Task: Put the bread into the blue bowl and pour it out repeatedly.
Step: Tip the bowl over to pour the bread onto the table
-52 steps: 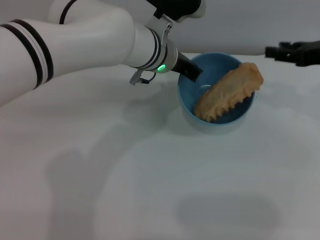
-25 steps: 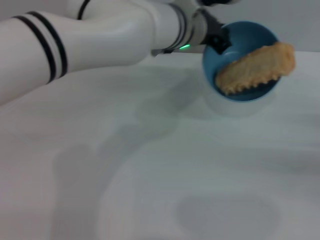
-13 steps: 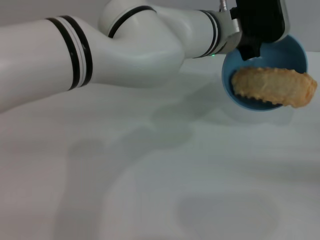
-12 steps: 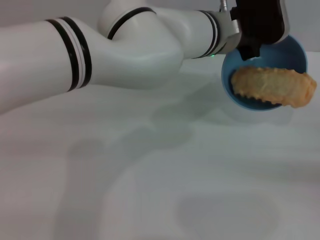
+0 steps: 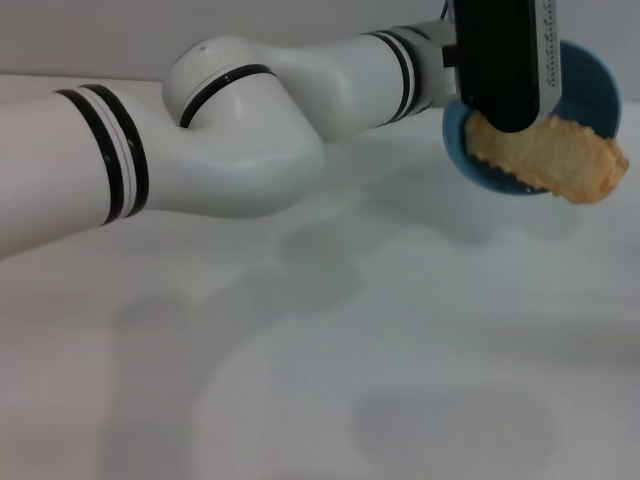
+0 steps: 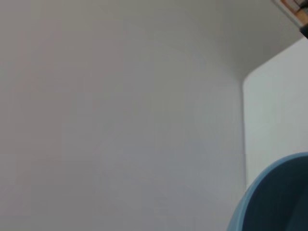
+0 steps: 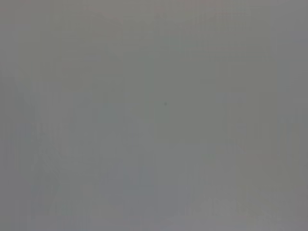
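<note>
We are tipping the blue bowl (image 5: 590, 95) further in our left hand (image 5: 497, 95), which is clamping its rim; the bread (image 5: 545, 155) is now sliding out.

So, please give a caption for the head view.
Left gripper tips the raised blue bowl; the bread slides over its rim above the white table.

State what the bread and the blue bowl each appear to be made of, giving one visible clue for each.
Bread: probably moulded plastic or foam, since its scalloped edge is very regular. Blue bowl: likely plastic, smooth, one even colour, no markings.
</note>
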You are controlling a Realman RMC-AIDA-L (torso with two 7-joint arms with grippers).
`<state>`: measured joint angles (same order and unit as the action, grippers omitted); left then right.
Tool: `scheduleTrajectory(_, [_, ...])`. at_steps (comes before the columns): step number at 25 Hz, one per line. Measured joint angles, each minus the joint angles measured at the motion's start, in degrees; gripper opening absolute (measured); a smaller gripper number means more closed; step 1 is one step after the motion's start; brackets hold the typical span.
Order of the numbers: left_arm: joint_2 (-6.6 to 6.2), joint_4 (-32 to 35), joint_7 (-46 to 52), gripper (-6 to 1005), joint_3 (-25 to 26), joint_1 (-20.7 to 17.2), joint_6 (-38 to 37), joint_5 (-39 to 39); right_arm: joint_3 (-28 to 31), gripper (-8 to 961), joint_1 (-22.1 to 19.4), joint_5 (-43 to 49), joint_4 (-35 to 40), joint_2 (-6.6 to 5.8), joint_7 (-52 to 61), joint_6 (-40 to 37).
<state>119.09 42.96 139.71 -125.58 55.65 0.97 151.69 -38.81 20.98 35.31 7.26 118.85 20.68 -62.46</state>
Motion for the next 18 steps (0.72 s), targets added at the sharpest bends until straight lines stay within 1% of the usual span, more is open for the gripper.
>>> scheduleTrajectory(2, [0.00,0.12,-0.86,-2,0.00,-0.23,1.13,0.01,0.01,558,0.05,-0.02,-0.01,0.00,-0.04,0.03])
scheduleTrajectory(4, [0.00,0.28,-2.49,-2,-0.47,-0.90,3.94,0.00,0.05,555,0.12,-0.10,0.02,-0.01,-0.08,0.04])
scheduleTrajectory(5, [-0.01,0.82,-3.69,-2,-1.55,-1.88,6.11,-0.02,0.12,554,0.14,-0.24,0.17,-0.02,-0.10,0.03])
scheduleTrajectory(7, [0.00,1.06,-4.21,-2,-2.22,-2.28,6.90,-0.01,0.42,551,0.16,-0.28,0.28,-0.02,-0.12,-0.05])
scheduleTrajectory(9, [0.01,1.06,-7.28,-2,-4.21,-3.64,10.22,0.01,0.63,549,0.23,-0.28,0.30,-0.02,-0.12,-0.07])
scheduleTrajectory(11, [-0.01,0.82,-10.68,-2,-5.18,-5.18,12.96,-0.52,1.30,546,0.68,-0.31,0.29,-0.02,-0.14,-0.02])
scheduleTrajectory(18, [0.00,0.75,-10.88,-1,-4.87,-5.83,14.69,-3.06,1.60,537,1.59,-0.35,0.33,-0.11,-0.18,0.40])
